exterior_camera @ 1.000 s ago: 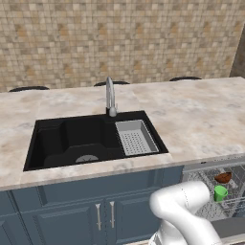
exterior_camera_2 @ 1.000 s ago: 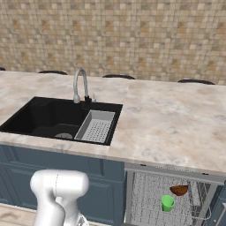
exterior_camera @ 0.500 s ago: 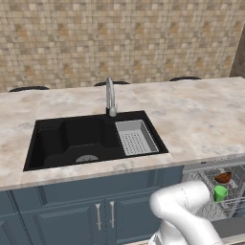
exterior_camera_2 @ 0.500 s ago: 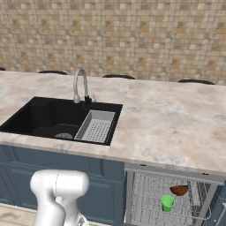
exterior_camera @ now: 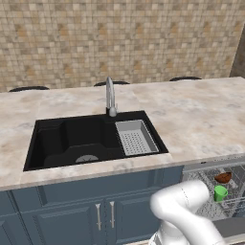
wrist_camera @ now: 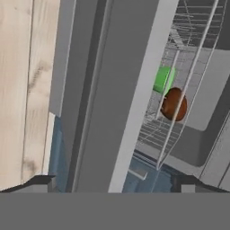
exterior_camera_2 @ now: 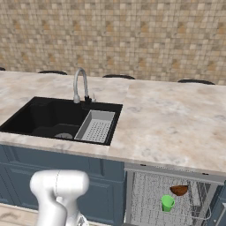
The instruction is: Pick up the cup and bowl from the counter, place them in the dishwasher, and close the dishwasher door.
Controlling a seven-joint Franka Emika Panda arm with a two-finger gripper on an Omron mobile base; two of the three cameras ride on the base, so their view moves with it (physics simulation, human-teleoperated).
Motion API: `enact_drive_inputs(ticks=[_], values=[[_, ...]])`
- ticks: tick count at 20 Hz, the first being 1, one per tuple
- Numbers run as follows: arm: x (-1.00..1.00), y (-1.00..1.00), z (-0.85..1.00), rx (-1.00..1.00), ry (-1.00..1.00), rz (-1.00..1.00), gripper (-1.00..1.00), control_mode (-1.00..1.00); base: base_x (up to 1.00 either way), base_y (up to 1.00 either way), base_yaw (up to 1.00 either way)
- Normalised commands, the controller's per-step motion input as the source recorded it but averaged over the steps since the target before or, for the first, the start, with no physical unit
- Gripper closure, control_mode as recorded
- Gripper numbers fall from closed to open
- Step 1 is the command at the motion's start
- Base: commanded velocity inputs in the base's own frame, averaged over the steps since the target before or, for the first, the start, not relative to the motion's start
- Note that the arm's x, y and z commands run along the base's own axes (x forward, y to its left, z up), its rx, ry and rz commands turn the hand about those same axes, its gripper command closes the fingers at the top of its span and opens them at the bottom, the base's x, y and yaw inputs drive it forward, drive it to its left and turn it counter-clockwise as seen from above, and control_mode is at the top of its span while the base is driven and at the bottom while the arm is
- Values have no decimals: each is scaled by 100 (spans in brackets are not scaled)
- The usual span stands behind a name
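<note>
Already the cup (wrist_camera: 163, 79) and bowl (wrist_camera: 173, 103) sit in the rack (wrist_camera: 188, 54), beyond the jaws. Closing remains: the door (wrist_camera: 121, 90) stands just ahead of the gripper (wrist_camera: 114, 182), jaws apart, awaiting a push.

— What sort of place is this?

— A home kitchen. A marbled stone counter (exterior_camera: 201, 115) holds a black sink (exterior_camera: 72, 141) with a steel tap (exterior_camera: 110, 97) and a grey drainer tray (exterior_camera: 136, 138) in it.

— Anything else?

— Small beige and brown tiles cover the wall (exterior_camera: 119, 38). Dark blue cabinet doors (exterior_camera: 91, 210) with handles sit under the counter, beside an open dishwasher (exterior_camera_2: 163, 198) with a wire rack. Pale wood flooring (wrist_camera: 22, 90) shows in the hand view.
</note>
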Motion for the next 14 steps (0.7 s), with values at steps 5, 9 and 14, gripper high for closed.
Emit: enact_drive_inputs(ticks=[5, 9, 14], values=[[0, -39, -60, -4, -5, 0, -100, -100, 0, 0, 0], [0, -48, -62, -4, -8, 0, -100, -100, 0, 0, 0], [-30, -58, -62, -1, -16, 0, -100, -100, 0, 0, 0]])
